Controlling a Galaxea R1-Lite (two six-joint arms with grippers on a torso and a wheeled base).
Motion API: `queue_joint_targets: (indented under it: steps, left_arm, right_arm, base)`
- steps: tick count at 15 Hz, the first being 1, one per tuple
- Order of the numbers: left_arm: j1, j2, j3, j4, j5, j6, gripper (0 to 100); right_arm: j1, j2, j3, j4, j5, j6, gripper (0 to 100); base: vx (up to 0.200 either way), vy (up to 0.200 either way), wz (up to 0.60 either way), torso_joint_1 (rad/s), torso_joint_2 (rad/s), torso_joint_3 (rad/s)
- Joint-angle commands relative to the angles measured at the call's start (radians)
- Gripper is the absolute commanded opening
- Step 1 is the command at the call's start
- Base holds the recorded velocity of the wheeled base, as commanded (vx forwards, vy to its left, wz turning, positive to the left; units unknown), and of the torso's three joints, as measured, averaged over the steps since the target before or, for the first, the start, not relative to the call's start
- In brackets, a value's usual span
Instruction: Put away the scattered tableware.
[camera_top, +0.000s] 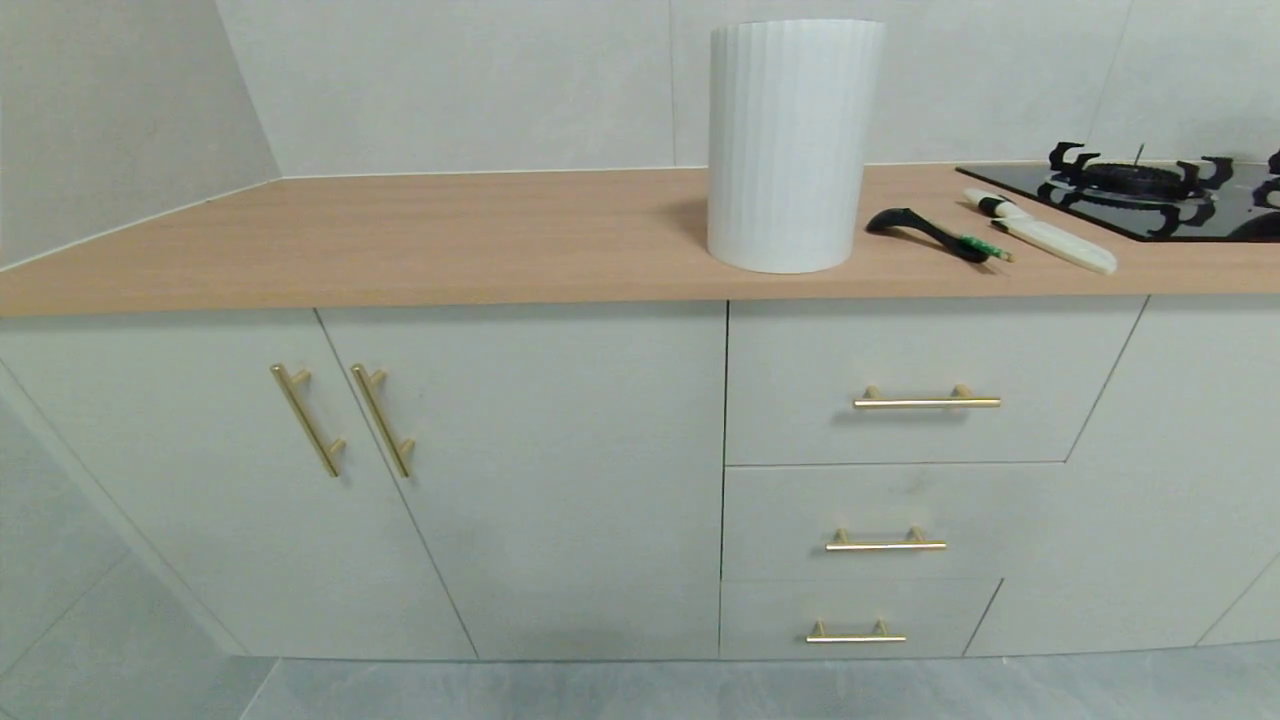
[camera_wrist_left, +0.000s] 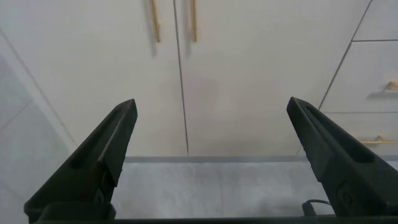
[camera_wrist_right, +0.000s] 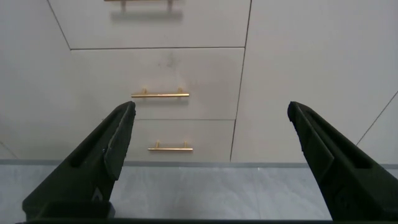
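Note:
On the wooden countertop (camera_top: 400, 240) stands a tall white ribbed cylinder holder (camera_top: 790, 145). Right of it lie a black spoon-like utensil with a green-tipped handle (camera_top: 935, 235) and a cream-white knife-like utensil (camera_top: 1045, 235). My left gripper (camera_wrist_left: 211, 109) is open, held low in front of the double cabinet doors (camera_wrist_left: 180, 74), with nothing between its fingers. My right gripper (camera_wrist_right: 211, 109) is open too, low and facing the drawer fronts (camera_wrist_right: 158, 81), holding nothing.
A black gas hob (camera_top: 1150, 195) sits at the counter's far right. Below the counter are two doors with gold handles (camera_top: 340, 420) and three drawers with gold handles (camera_top: 925, 402). Grey tiled floor (camera_top: 700, 690) and grey walls surround the cabinet.

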Motion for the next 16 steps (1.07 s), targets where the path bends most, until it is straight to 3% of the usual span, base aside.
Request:
queue_joint_targets:
  steps: [1,14,16]
  left_arm:
    - [0.0,0.002,0.002,0.0,0.0,0.0,100]
    - [0.0,0.002,0.0,0.0,0.0,0.0,100]
    - [0.0,0.002,0.0,0.0,0.0,0.0,100]
  right_arm:
    - [0.0,0.001,0.0,-0.001,0.0,0.0,100]
    - [0.0,0.001,0.0,-0.001,0.0,-0.006,100]
    - [0.001,0.001,-0.055,-0.059,0.003,0.014,100]
  base:
    - [0.0,0.0,0.0,0.0,0.0,0.0]
    - [0.0,0.0,0.0,0.0,0.0,0.0]
    - [0.0,0.0,0.0,0.0,0.0,0.0]
